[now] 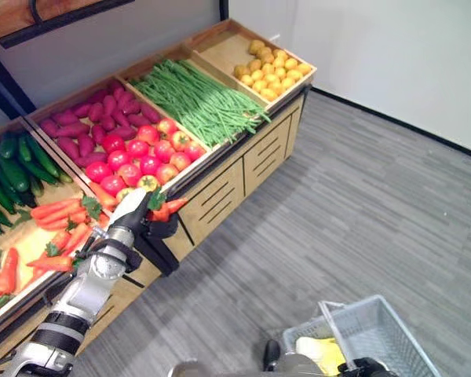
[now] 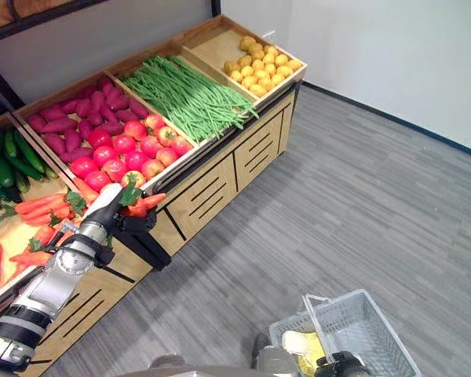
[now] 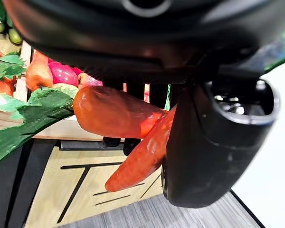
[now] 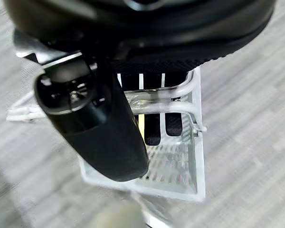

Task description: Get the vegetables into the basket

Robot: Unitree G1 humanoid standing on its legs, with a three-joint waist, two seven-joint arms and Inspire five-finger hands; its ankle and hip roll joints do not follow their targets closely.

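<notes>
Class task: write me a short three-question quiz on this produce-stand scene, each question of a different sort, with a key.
1. True or false: the left robot hand holds orange carrots with green leafy tops.
2. Multiple choice: the long green beans lie between which neighbours? A) red apples and yellow citrus fruit; B) cucumbers and carrots; C) sweet potatoes and cucumbers.
3. Fill in: the right robot hand is curled round the handle of the ______.

Key: 1 true; 2 A; 3 grey-blue plastic basket.
</notes>
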